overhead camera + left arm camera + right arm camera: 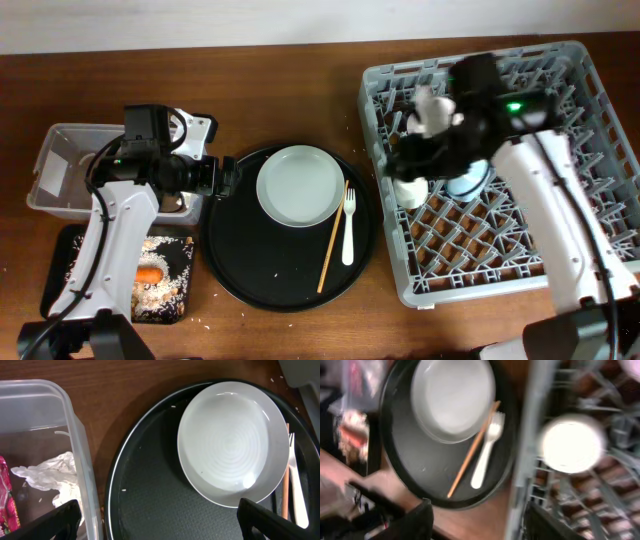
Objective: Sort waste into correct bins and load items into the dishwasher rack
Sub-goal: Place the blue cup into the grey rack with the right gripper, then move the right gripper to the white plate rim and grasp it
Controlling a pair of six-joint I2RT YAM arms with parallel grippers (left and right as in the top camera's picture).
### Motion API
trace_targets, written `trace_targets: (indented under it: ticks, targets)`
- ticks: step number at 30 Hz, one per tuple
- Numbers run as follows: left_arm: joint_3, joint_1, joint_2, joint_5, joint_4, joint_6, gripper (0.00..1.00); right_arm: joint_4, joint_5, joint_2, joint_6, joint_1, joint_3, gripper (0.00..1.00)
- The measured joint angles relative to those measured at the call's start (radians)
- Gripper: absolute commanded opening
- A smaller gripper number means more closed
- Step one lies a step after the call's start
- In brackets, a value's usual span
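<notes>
- Only the overhead view clearly showed the carrot (149, 273) in the shallow black tray (60, 262) and the cream cup (408, 192) in the grey rack (590, 150).
- The left wrist view alone showed tissue (55, 475) inside the clear tub (82, 465); the left gripper (160, 517) gaped wide, empty.
- The blurred right wrist view showed the right gripper (480, 520) parted, holding nothing.

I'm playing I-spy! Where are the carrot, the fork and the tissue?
carrot (149, 273), overhead view, middle of its orange body.
white fork (348, 230), overhead view, partway along its handle.
crumpled white tissue (52, 474), left wrist view, centre of the crumple.
</notes>
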Motion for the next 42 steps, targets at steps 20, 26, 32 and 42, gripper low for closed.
trace_targets:
  ticks: [20,26,32,42]
  targets:
    - [-0.003,0.000,0.000,-0.003,0.000,0.000,0.99,0.936,0.430,0.366,0.126,0.361,-0.367,0.58]
    - [-0.003,0.000,0.000,-0.003,-0.001,0.000,0.99,0.742,0.409,0.367,0.128,0.361,-0.191,0.57]
    - [-0.003,0.000,0.000,-0.003,0.000,0.000,0.99,0.608,0.605,0.367,0.151,0.361,-0.169,0.58]
    - [-0.003,0.000,0.000,-0.003,0.000,0.000,0.99,0.628,0.470,0.424,0.177,0.361,-0.170,0.58]
